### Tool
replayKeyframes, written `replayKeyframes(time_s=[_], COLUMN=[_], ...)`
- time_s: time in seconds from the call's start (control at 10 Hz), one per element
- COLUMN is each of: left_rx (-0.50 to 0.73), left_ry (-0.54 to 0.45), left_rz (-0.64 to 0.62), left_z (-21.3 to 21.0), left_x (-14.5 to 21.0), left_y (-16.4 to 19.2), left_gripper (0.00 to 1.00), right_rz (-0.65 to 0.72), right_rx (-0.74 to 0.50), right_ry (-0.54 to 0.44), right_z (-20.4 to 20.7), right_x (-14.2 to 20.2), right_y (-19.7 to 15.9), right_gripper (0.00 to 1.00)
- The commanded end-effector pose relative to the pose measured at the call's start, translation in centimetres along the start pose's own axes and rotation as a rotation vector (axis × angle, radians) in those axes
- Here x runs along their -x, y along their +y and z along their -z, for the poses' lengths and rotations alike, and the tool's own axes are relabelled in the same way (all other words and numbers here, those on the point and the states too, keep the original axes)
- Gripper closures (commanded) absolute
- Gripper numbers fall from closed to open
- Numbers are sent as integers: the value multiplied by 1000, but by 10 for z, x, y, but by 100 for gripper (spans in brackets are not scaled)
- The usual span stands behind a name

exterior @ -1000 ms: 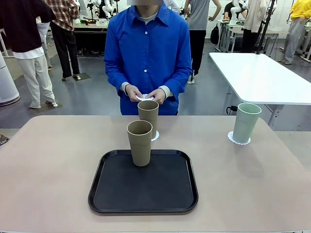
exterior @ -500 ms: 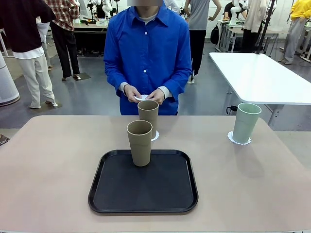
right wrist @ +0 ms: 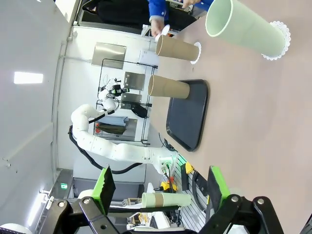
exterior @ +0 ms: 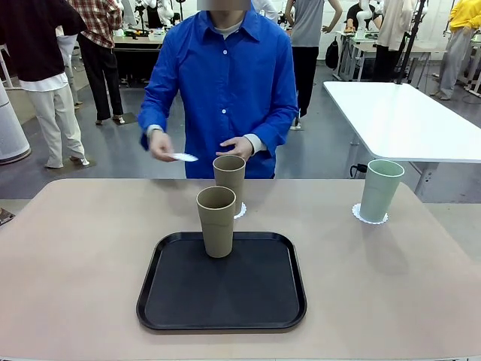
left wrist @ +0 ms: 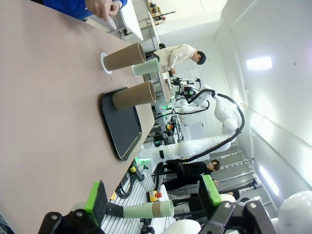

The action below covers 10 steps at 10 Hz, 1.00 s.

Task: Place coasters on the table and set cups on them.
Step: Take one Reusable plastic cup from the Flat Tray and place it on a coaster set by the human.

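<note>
The loose coaster (exterior: 183, 157) is off the table, pinched flat in the person's hand (exterior: 160, 143) at picture left, above the far edge of the beige table (exterior: 75, 256). A second coaster (exterior: 240, 210) lies on the table under the far tan cup (exterior: 229, 179), just behind the black tray (exterior: 225, 304). A third coaster (exterior: 356, 214) sits under the mint cup (exterior: 380, 188) near the table's right edge. The near tan cup (exterior: 216, 222) stands upright on the far part of the tray. The person's other hand (exterior: 239, 147) is at waist height behind the far tan cup. Half a second ago both hands held the loose coaster together in front of the body; now one hand has swung out to picture left with it, while the cups and tray have not moved. The left gripper (left wrist: 153, 187) and the right gripper (right wrist: 161, 183) each have their jaws wide apart with nothing between them, well apart from the cups.
</note>
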State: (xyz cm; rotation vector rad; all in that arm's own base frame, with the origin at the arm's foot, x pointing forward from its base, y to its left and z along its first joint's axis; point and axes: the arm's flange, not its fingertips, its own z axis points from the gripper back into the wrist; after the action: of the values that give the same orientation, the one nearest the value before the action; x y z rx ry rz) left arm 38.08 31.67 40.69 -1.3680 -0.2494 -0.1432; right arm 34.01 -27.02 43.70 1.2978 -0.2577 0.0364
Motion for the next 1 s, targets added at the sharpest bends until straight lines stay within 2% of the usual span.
replayKeyframes(time_s=[0.0, 0.9], left_rx=[3, 3], left_ry=[1, 1], left_rz=[2, 2], left_z=[-1, -1], left_x=[1, 1], left_y=[-3, -3], left_gripper=[0, 0], right_rz=[-4, -4], right_rx=[-10, -10], right_ry=[-1, -1], right_z=[-1, -1], right_x=[0, 0], right_y=[2, 2], right_gripper=[0, 0])
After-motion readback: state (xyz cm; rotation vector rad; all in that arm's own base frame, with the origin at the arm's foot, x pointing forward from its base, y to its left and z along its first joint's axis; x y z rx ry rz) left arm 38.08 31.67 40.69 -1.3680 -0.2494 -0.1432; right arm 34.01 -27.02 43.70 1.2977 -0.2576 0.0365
